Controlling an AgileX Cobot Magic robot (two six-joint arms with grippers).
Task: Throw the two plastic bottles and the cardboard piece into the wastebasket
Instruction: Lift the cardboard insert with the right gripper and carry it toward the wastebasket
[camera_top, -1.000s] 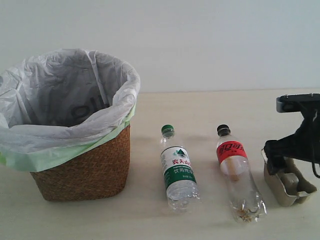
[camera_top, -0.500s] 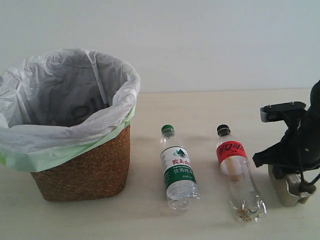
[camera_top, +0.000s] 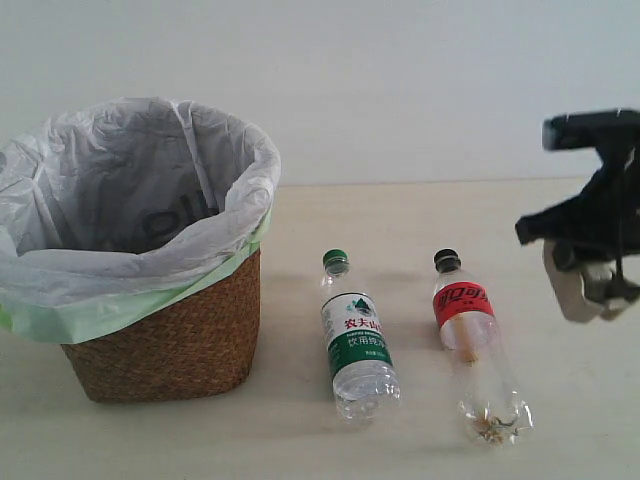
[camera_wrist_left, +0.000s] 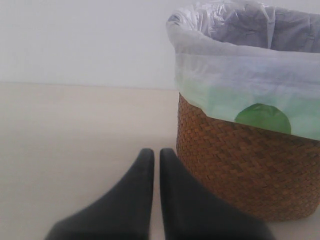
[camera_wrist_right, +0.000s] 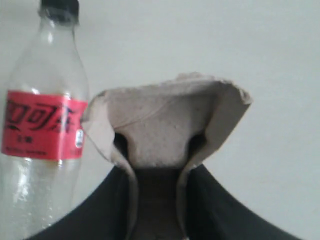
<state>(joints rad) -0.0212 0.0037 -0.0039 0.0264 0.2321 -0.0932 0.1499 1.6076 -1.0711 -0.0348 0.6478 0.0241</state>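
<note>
My right gripper (camera_top: 592, 272) is shut on the grey-beige cardboard piece (camera_top: 583, 290) and holds it in the air at the right, above the table; up close the cardboard piece (camera_wrist_right: 165, 125) is squeezed between the black fingers (camera_wrist_right: 220, 205). Two clear bottles lie on the table: the green-capped bottle (camera_top: 355, 340) in the middle and the slimmer black-capped, red-labelled bottle (camera_top: 472, 340) to its right, the latter to the left of the held piece (camera_wrist_right: 42, 125). The wicker wastebasket (camera_top: 160, 340) with its white-green bag stands at the left. My left gripper (camera_wrist_left: 156, 156) is shut and empty, well above the table beside the wastebasket (camera_wrist_left: 245, 165).
The pale wooden table (camera_top: 400, 215) runs back to a plain white wall. A round green sticker (camera_wrist_left: 263, 118) shows on the bag's folded rim.
My right gripper has closed on the cardboard piece and lifted it off the table, rising up at the right. Bottles and wastebasket have not moved.
</note>
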